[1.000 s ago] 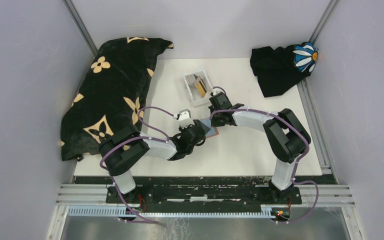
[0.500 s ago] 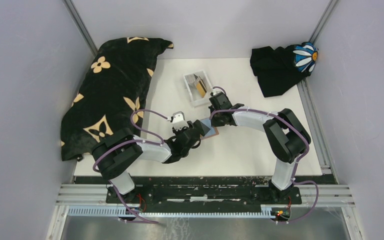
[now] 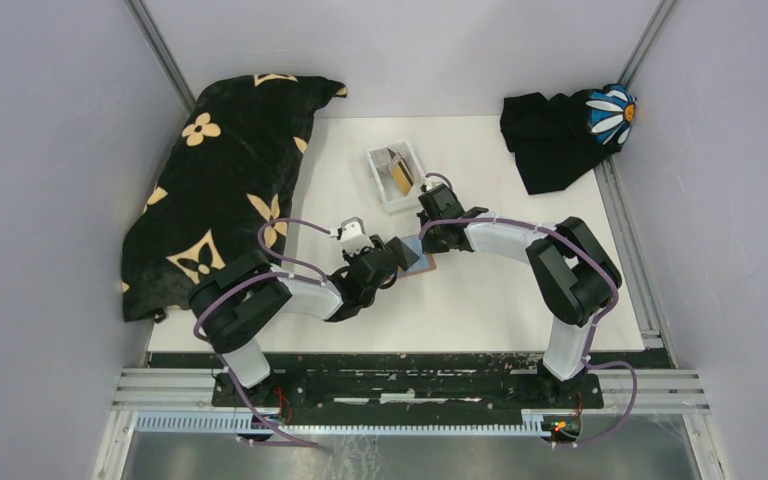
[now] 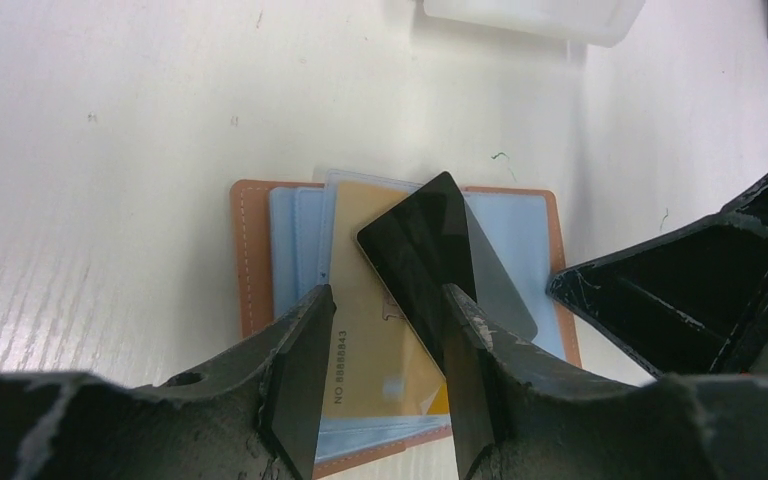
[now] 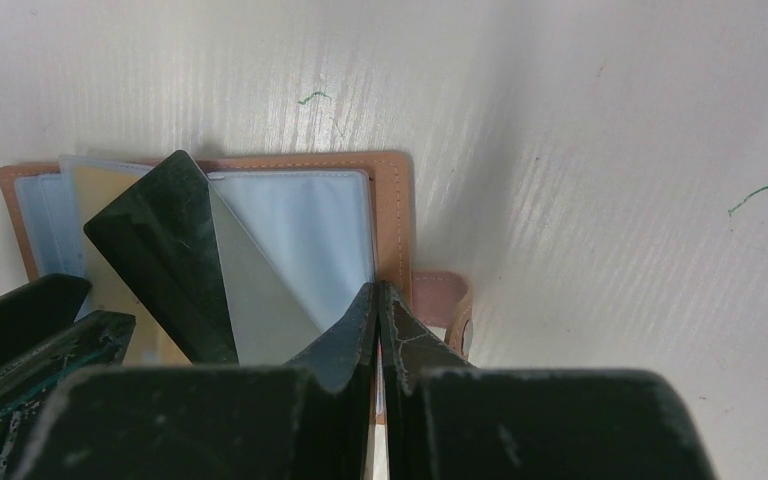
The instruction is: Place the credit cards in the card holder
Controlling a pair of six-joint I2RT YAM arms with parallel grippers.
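Partway through, by the look of it: some cards have reached the holder, none looks fully seated, and more wait in a tray.

A small tan-brown leather card holder (image 4: 250, 250) lies open and flat on a white table (image 3: 500, 290), between the two grippers, its pale blue clear sleeves facing up. A flat gold-yellow plastic card (image 4: 380, 330) rests on the holder's sleeves; whether its far end is inside a slot cannot be told. A glossy black plastic card (image 4: 420, 250) lies tilted across the gold one, one corner pointing away from the holder's near edge, partly under the right-hand clear sleeve.

The left gripper (image 4: 385, 295) hangs over the holder with its fingers spread partway, straddling both cards; contact cannot be told. The right gripper (image 5: 377, 295) has its fingers pressed together, tips at the holder's edge beside the snap tab, seemingly pinning it down.

Beyond the holder, away from the arm bases, stands a small white plastic tray (image 3: 400, 207). It holds two cards on edge (image 3: 400, 173), one gold and one darker, yet to be moved.
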